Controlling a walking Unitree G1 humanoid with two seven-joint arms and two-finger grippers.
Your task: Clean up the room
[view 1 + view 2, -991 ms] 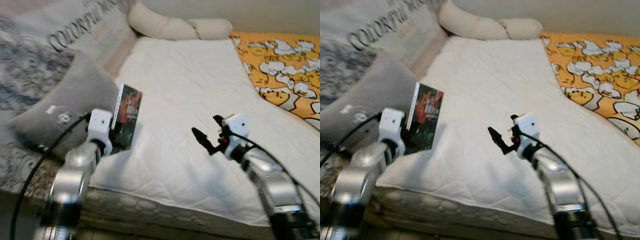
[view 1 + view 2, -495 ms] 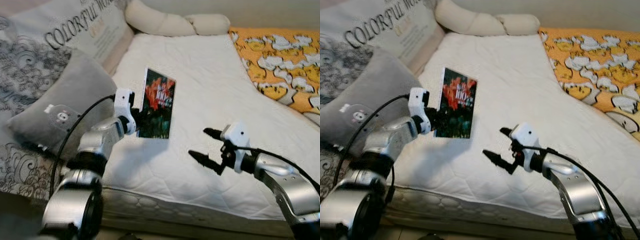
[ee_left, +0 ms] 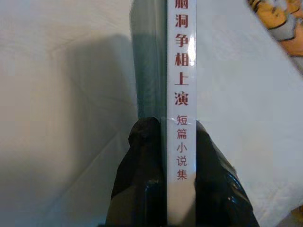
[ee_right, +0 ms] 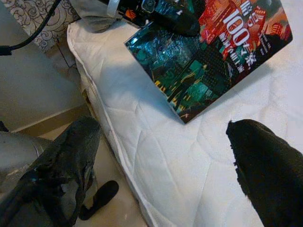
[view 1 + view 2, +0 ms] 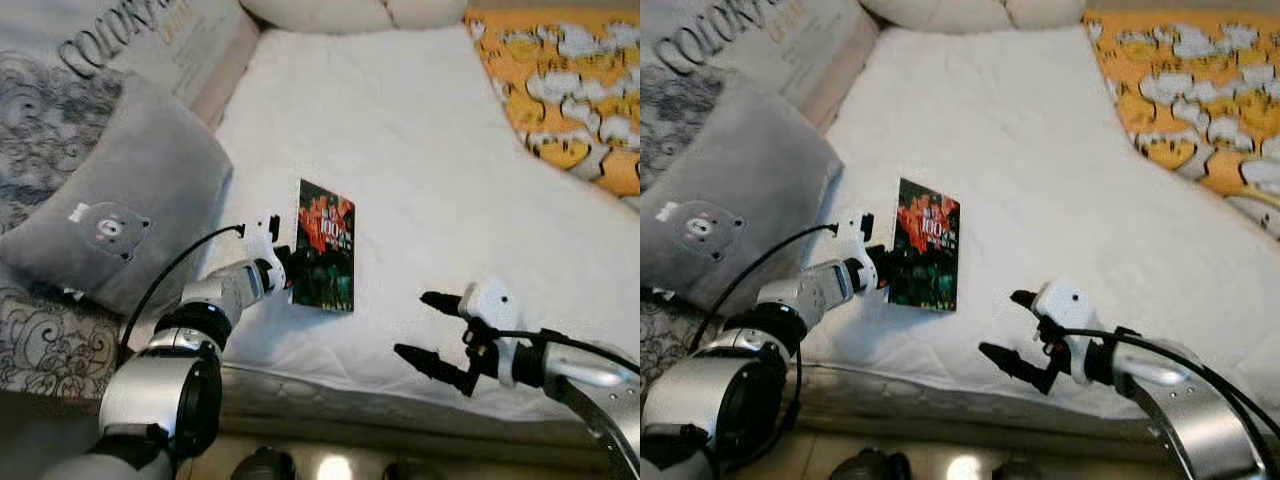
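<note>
A book with a dark red and green cover is held slanted above the white mattress, near its front edge. My left gripper is shut on the book's spine side; the left wrist view has both black fingers clamped on the white spine. My right gripper hovers open over the mattress front edge, to the right of the book and apart from it. The right wrist view looks between its spread fingers at the book's cover.
A grey bear cushion and a printed pillow lie left of the book. A cream bolster sits at the head, an orange patterned blanket at the right. Floor runs below the mattress edge.
The camera has tilted down. My left gripper has brought the book lower and nearer the mattress front edge. My right gripper has dropped lower and stays open.
</note>
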